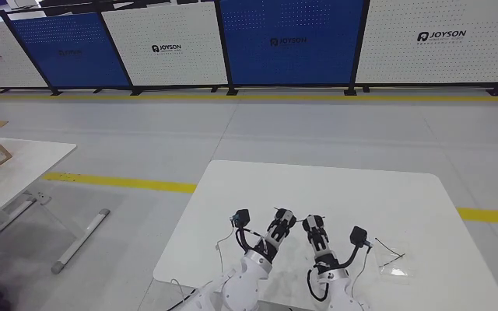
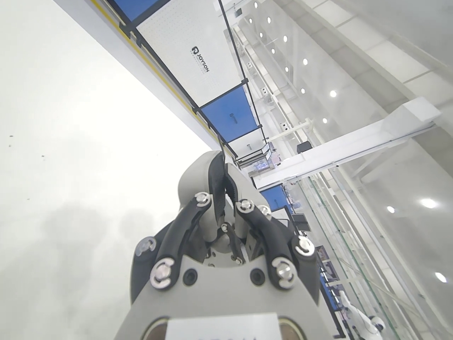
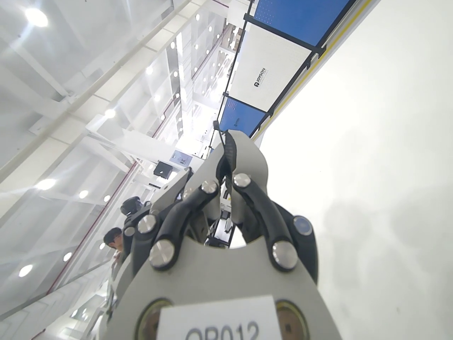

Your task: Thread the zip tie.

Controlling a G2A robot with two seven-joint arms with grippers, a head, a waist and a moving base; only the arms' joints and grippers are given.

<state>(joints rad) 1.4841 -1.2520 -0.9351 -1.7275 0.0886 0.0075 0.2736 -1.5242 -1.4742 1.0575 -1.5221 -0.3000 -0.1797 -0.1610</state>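
Pincers of both arms sit well above the near part of the white desk, side by side, both pointing away from the robot. R pincer is clamped tight on a thin black zip tie; a short bit of strap w/ its small head pokes out past the fingertips. L pincer is closed too, pads pressed together, but whether anything is caught between them can't be told. Top view shows the 2 pincers near each other but apart, approx. level. Off to the robot's right on the desk lies 1 clear plastic bag, w/ thin dark strips just beside it, well apart from both pincers.
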